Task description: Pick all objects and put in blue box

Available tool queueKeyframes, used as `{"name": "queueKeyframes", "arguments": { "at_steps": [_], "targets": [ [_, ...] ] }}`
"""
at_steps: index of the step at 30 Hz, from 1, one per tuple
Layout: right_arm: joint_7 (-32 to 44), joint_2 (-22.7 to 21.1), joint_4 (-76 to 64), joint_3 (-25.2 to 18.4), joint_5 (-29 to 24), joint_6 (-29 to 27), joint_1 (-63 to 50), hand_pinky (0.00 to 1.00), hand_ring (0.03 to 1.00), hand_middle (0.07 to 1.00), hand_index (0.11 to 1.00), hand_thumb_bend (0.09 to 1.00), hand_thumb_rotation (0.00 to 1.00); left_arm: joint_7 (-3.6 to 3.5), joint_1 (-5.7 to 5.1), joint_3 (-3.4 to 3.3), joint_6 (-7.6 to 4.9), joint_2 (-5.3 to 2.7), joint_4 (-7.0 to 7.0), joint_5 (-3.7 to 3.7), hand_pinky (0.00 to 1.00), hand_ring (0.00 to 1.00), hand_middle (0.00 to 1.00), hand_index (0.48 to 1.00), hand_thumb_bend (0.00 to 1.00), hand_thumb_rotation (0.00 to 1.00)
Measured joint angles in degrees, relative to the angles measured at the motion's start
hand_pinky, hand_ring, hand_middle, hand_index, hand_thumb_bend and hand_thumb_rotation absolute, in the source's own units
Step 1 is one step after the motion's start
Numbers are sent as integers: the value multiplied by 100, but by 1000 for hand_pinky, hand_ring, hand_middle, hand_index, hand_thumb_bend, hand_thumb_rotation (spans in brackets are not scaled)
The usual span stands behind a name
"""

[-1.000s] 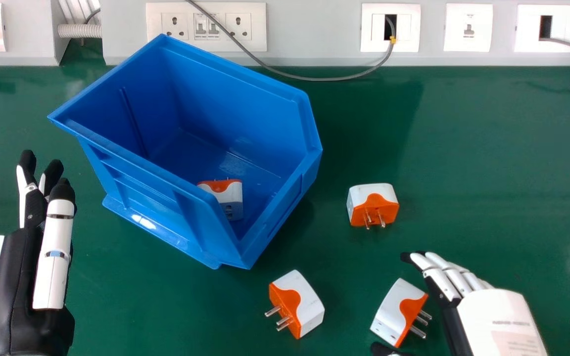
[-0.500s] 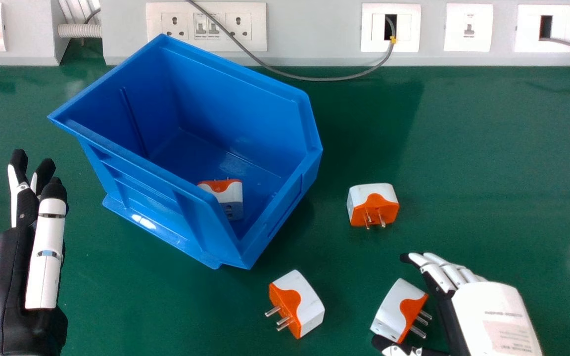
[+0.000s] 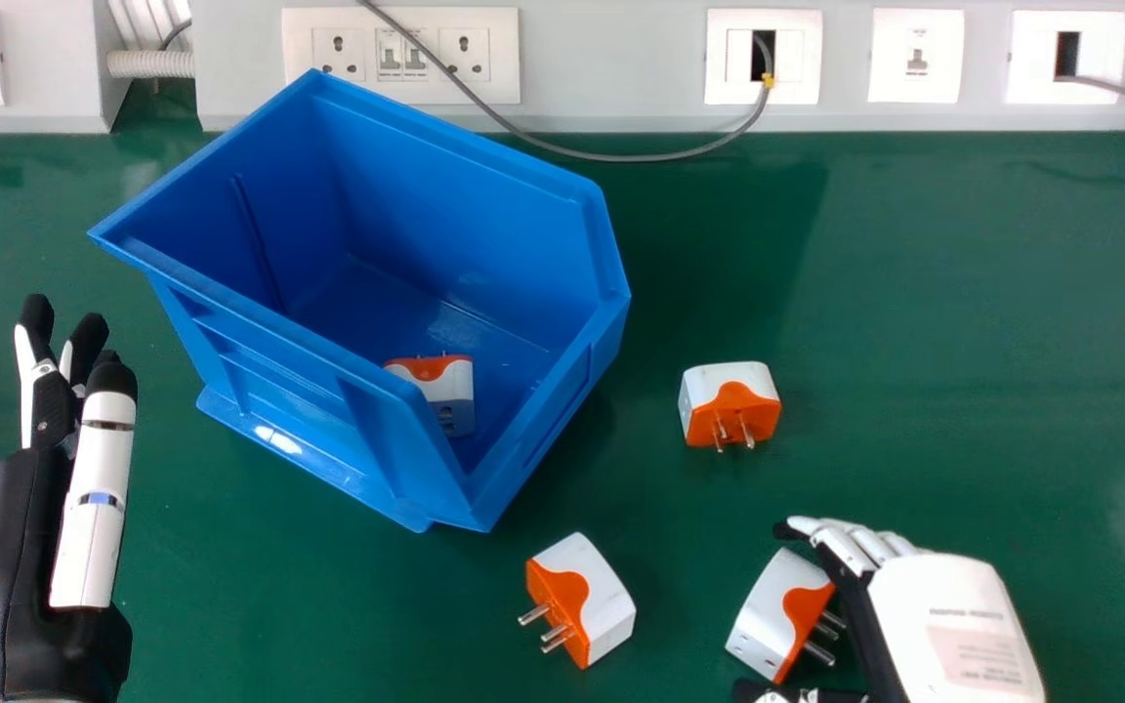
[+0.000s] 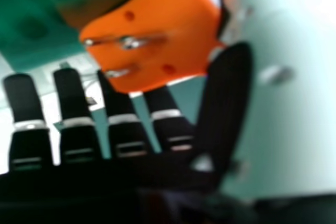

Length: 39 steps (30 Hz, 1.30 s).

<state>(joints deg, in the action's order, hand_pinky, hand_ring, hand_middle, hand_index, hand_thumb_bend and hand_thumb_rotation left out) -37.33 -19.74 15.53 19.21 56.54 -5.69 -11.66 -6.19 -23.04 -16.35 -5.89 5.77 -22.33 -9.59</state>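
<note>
Evidently the grasp is in hand: at the near side of the desk, the right hand has fingers and thumb apart about the nearest adaptor, and next it should close, lift and carry leftward. That piece points its prongs right and slightly nearward, its long axis slanting from near left to far right. Beyond, the straight-fingered left hand is at the view's left, two adaptors await, and one sits inside the blue box.
</note>
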Motion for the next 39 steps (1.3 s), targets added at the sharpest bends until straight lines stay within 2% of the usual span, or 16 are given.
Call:
{"name": "queueKeyframes", "arguments": {
  "at_steps": [2,3,4,6,8,12,18,20,23,26,28,34,39],
  "targets": [
    [-15,5,119,61,-55,0,93,524,622,674,677,580,170,3,0,-10,25,2,-4,-2,1000,1000,1000,1000,227,908],
    [-15,11,197,83,-121,-1,162,463,543,602,586,541,153,3,4,-12,33,2,-9,-4,1000,1000,1000,1000,223,906],
    [-14,23,261,102,-203,-3,225,431,503,565,540,521,144,3,7,-12,42,2,-19,-5,1000,1000,1000,1000,221,905],
    [-16,64,346,151,-309,-55,354,371,420,473,525,518,47,11,11,-14,74,1,-65,-5,1000,1000,1000,1000,224,903],
    [-25,112,480,163,-474,-122,509,290,321,414,514,514,12,15,14,-15,111,1,-107,-3,1000,1000,1000,1000,228,901],
    [89,114,642,115,-718,-106,703,201,235,390,507,507,0,18,2,-26,130,0,-117,-2,1000,1000,1000,1000,230,901],
    [525,110,395,103,-919,33,729,142,194,398,516,503,3,31,-11,-29,138,0,-119,36,1000,1000,1000,1000,220,902],
    [653,97,315,96,-972,39,719,146,199,403,517,502,3,37,-7,-27,159,0,-120,38,1000,1000,1000,1000,226,903],
    [750,91,241,85,-1020,58,708,188,259,435,518,506,3,36,0,-27,163,0,-120,37,1000,1000,1000,1000,211,923],
    [822,90,178,72,-1075,113,705,187,259,435,521,506,2,14,11,-27,160,-4,-120,25,1000,1000,1000,1000,201,908],
    [910,90,78,50,-1114,221,688,200,273,439,519,507,1,18,12,-21,158,-17,-120,43,1000,1000,1000,1000,202,902],
    [1190,82,-551,-96,-1113,602,384,124,172,409,511,504,1,44,1,9,160,-19,-160,65,1000,1000,1000,1000,211,924],
    [1414,-76,-1540,-248,-1110,685,-304,92,128,420,498,509,0,61,2,19,163,-24,-179,61,1000,1000,1000,1000,197,931]
  ]
}}
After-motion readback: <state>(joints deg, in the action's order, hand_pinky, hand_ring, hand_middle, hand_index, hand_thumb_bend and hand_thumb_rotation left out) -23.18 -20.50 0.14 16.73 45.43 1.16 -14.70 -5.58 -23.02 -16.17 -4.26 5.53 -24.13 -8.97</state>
